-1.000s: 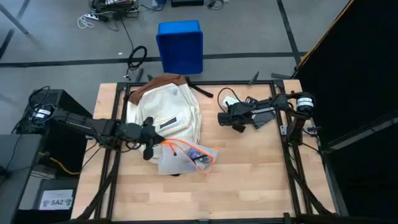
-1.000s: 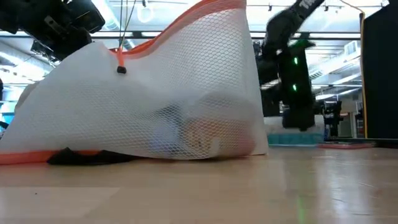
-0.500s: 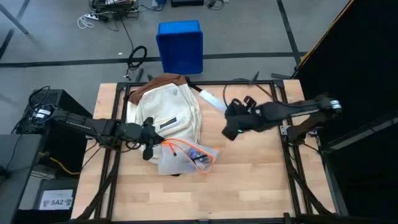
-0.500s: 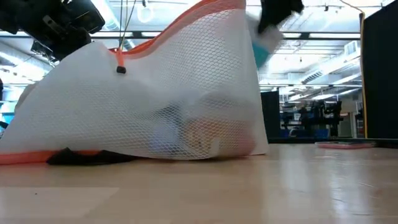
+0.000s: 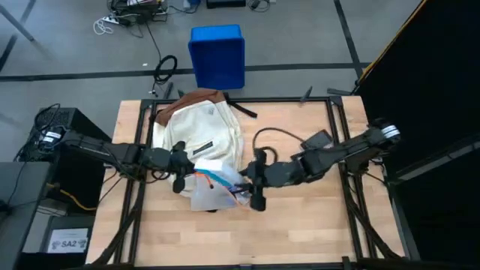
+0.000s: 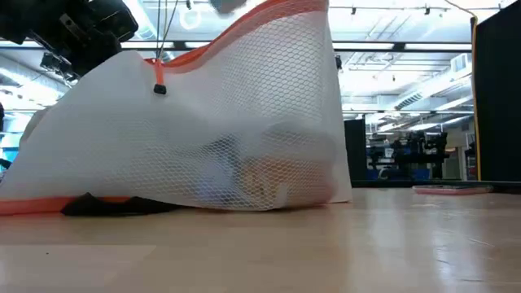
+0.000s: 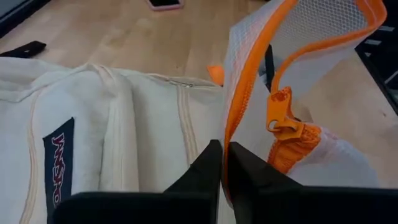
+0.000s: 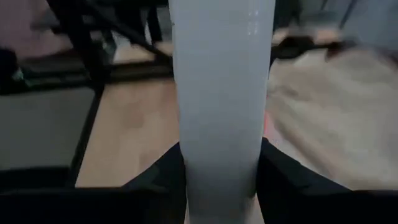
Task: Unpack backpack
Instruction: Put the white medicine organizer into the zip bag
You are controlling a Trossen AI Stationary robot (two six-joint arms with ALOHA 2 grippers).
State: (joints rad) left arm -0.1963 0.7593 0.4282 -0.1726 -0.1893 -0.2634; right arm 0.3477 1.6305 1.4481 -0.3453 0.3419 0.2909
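The cream-white backpack (image 5: 199,135) lies flat at the table's far left, its logo patch (image 7: 56,165) facing up. Against its near side stands a clear mesh pouch (image 5: 217,191) with an orange zip edge, its bottom on the wood (image 6: 203,122). My left gripper (image 5: 182,169) is shut on the pouch's edge. My right gripper (image 5: 241,178) has come in from the right and is shut on a pale oblong thing (image 5: 219,169), which reaches over the pouch's open top. My left gripper pinches the pouch's orange zip edge (image 7: 231,134) between its two fingers, close to the zip slider (image 7: 281,115). The fingers come level from the table's left. That edge is held up while the pouch's bottom (image 6: 163,203) rests on the table. My right gripper pinches the pale oblong thing (image 8: 217,93) by its two long sides, one finger (image 8: 171,177) on each side. The fingers lie along it and point toward the table's left. It is lifted clear, above the pouch.
A blue bin (image 5: 217,56) stands on the floor beyond the far edge. A flat dark thing (image 5: 316,140) lies at the table's right. A small orange tab is at the pouch's far end. Bare wood shows along the near edge and near right.
My right gripper has swung from the table's far right toward the left and near side, carrying the pale oblong thing, and has turned so that the thing now points over the pouch's open top. The pouch and backpack have stayed in place.
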